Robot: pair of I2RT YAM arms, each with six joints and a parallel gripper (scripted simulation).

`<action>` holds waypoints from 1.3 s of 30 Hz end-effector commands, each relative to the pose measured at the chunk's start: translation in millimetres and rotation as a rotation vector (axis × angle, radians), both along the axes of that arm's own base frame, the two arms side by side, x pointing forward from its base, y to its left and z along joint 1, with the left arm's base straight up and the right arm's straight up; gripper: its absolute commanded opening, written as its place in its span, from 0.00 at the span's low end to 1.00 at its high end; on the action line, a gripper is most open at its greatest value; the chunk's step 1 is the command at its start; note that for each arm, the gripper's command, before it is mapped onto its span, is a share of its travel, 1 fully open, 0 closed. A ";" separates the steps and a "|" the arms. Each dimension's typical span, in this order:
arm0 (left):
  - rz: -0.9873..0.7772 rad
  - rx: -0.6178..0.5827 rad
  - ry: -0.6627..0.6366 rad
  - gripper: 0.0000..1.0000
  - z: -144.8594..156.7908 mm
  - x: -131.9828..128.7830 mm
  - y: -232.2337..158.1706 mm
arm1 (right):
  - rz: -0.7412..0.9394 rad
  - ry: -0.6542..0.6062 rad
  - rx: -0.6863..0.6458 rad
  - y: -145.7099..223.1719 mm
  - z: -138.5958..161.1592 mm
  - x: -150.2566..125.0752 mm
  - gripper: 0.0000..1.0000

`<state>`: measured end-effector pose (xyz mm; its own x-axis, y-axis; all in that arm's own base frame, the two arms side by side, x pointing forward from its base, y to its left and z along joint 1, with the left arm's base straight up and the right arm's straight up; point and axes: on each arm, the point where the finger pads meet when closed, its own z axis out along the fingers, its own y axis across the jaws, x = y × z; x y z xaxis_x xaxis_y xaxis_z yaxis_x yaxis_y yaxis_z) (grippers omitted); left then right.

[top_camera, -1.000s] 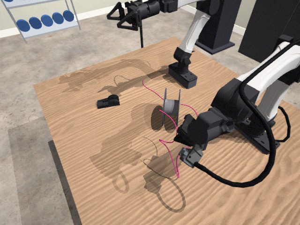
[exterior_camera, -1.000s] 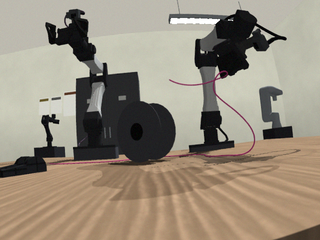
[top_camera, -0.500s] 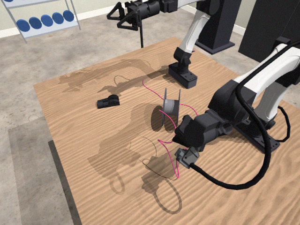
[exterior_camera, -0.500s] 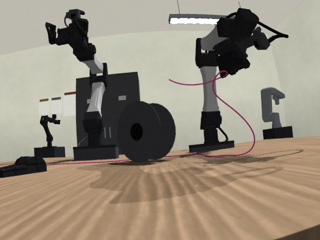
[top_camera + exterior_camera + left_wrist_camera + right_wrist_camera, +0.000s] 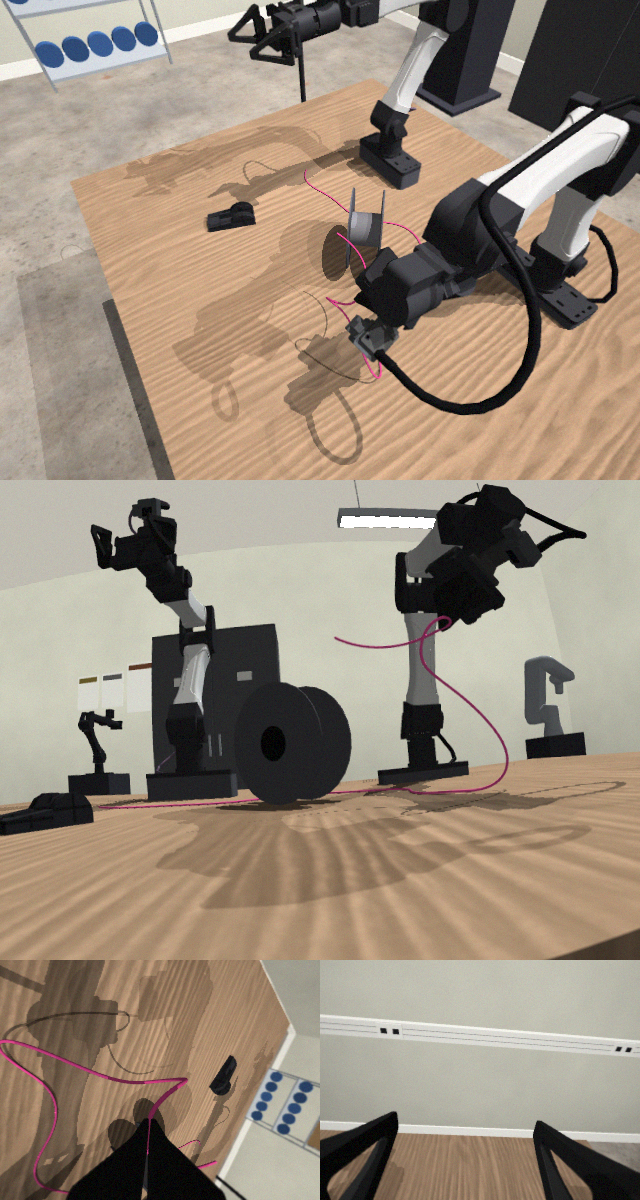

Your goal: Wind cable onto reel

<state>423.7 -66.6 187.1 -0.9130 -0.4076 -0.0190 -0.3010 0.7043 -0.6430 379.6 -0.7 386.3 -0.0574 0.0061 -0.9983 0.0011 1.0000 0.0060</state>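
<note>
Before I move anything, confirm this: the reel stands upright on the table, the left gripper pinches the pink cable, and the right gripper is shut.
One thing is wrong: the right gripper is open, as the right wrist view shows. The reel does stand upright, and the left gripper pinches the cable.

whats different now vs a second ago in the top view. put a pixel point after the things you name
The left gripper [image 5: 355, 299] [image 5: 444, 626] [image 5: 149, 1125] shifted slightly toward the picture's left, carrying the held part of the cable [image 5: 356, 249] [image 5: 378, 647] [image 5: 55, 1112]. Nothing visibly gripped or released. Reel [image 5: 365, 227] [image 5: 302, 712] and open right gripper [image 5: 241, 45] [image 5: 131, 529] [image 5: 467, 1123] look unchanged.
</note>
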 end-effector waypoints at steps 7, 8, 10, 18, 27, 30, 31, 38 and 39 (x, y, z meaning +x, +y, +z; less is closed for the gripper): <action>-0.182 -0.016 0.033 0.00 -1.4 -1.0 -15.9 | 0.000 -0.052 -0.013 1.5 10.8 1.9 1.00; -0.182 -0.016 0.033 0.00 -1.4 -1.0 -15.9 | 0.000 -0.052 -0.013 1.5 10.8 1.9 1.00; -0.183 -0.016 0.034 0.00 -1.0 0.4 -9.2 | 0.000 -0.052 -0.013 1.5 10.8 1.9 1.00; -0.201 -0.017 0.036 0.00 -1.3 -0.1 -10.2 | 0.000 -0.052 -0.013 1.5 10.8 1.9 1.00; -0.205 -0.017 0.035 0.00 -0.6 2.1 -12.1 | 0.000 -0.052 -0.013 1.5 10.8 1.9 1.00; -0.205 -0.017 0.035 0.00 -0.3 3.2 -11.7 | 0.000 -0.052 -0.013 1.5 10.8 1.9 1.00; -0.205 -0.017 0.035 0.00 -0.3 3.5 -11.7 | 0.000 -0.052 -0.013 1.5 10.8 1.9 1.00; -0.211 -0.017 0.036 0.00 -0.7 4.5 -13.5 | 0.000 -0.052 -0.013 1.5 10.8 1.9 1.00; -0.213 -0.017 0.035 0.00 -0.5 4.5 -14.0 | 0.000 -0.052 -0.013 1.5 10.8 1.9 1.00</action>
<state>428.5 -74.6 186.2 -0.9740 -0.2267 0.0006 -0.1754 0.7520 -0.6354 379.6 -0.7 386.3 -0.0574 0.0061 -0.9983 0.0011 1.0000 0.0060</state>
